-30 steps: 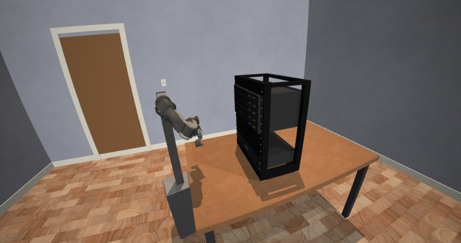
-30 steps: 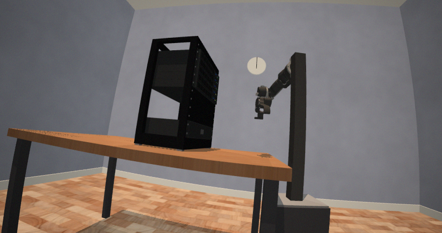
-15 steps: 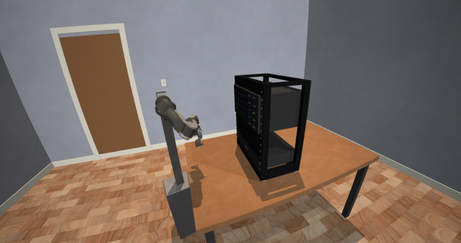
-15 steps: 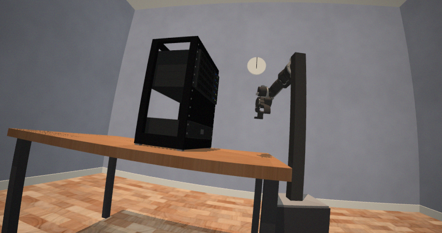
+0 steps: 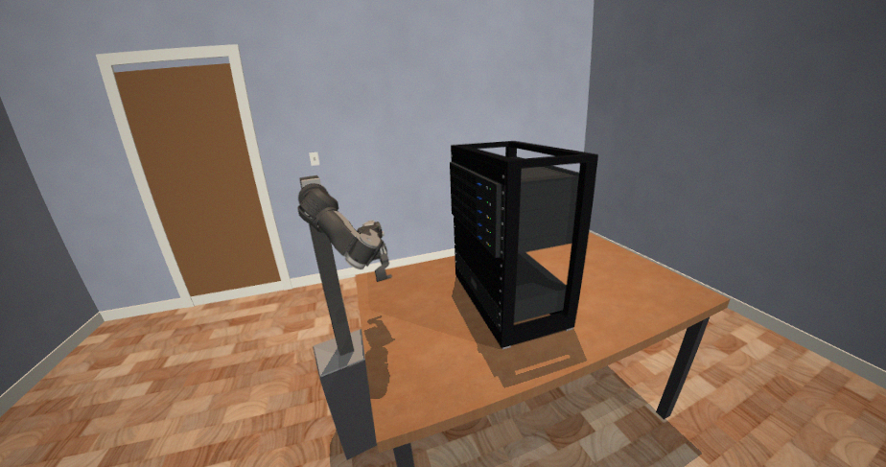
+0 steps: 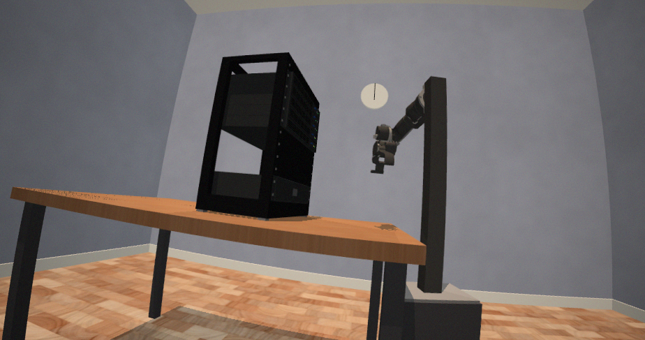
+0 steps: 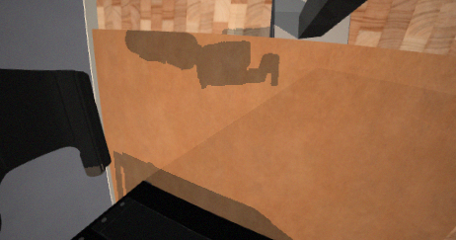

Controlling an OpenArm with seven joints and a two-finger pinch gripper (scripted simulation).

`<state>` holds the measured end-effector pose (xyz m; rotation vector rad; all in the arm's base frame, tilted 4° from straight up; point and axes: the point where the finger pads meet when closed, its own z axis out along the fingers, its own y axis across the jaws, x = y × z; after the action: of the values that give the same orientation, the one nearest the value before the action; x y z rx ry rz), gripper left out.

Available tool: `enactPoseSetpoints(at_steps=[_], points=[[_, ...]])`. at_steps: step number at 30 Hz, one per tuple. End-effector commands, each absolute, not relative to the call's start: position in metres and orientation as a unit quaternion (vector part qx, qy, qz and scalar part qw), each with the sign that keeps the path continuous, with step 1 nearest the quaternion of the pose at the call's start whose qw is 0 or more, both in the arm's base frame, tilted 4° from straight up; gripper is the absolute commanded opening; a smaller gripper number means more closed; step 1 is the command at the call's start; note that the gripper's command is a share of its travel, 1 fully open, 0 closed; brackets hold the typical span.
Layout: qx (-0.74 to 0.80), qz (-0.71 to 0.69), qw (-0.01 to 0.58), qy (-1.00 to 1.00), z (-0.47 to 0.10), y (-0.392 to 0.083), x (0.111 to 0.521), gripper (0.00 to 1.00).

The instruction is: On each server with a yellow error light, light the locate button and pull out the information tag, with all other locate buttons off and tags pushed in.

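My gripper (image 5: 384, 266) (image 6: 377, 165) is spread wide with nothing in it, hanging over the near end of the table (image 5: 421, 340) (image 6: 361, 230) (image 7: 296, 131), well apart from the rack (image 5: 509, 247) (image 6: 276, 135) (image 7: 197, 212). The rack stands upright on the table, its stacked servers (image 5: 476, 207) (image 6: 301, 107) high in the front, facing the arm. What worries me most is a push up there: the rack is loose, so pressing a locate button too hard could slide it back or tip it, and a snagged tag pulled past its stop could drag it forward. Tiny blue and green lights show, but from here I can't make out which server has a yellow one, so I might press wrongly or switch off a lit button. A spread finger could also brush a neighbouring button. I have open room between gripper and rack front; the upright post (image 5: 331, 291) (image 6: 433, 180) (image 7: 328, 8) behind limits backing off, and the rack's front corner is the edge to clear.
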<state>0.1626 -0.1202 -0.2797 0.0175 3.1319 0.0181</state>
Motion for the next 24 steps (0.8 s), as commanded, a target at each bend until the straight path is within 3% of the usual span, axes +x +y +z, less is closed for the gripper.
enactPoseSetpoints(at_steps=[1, 24], points=[[0.009, 0.014, 0.013, 1.000, -0.277, -0.117, 0.166, 1.00], [0.101, 0.143, 0.107, 0.979, -0.247, -0.079, 0.215, 1.00]])
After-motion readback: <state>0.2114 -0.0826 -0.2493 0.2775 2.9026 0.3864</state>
